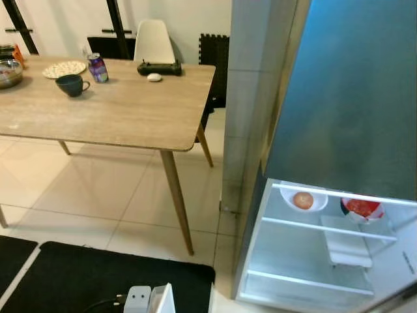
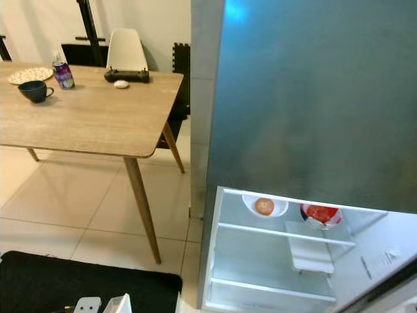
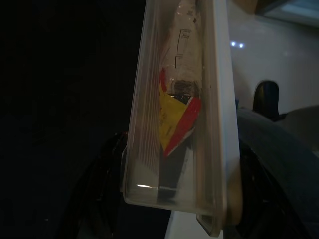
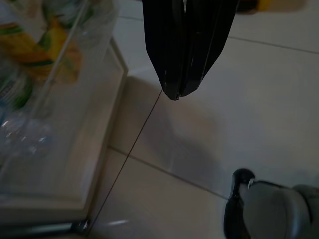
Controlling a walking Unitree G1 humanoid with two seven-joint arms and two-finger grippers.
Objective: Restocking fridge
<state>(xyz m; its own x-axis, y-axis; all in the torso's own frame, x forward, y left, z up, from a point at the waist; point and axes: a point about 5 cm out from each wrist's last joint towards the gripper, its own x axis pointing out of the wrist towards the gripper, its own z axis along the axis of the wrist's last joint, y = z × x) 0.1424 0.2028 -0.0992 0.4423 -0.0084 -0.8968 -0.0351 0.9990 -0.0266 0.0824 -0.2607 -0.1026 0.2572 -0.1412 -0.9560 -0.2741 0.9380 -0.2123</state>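
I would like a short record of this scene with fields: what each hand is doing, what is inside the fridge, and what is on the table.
left hand: shut on a clear plastic container with a red and yellow packet inside
right hand: fingers together, holding nothing, above the tiled floor
fridge: lower compartment open
top shelf: white bowl with a round orange food, red-topped container
wooden table: dark mug, purple can, patterned plate, small white object
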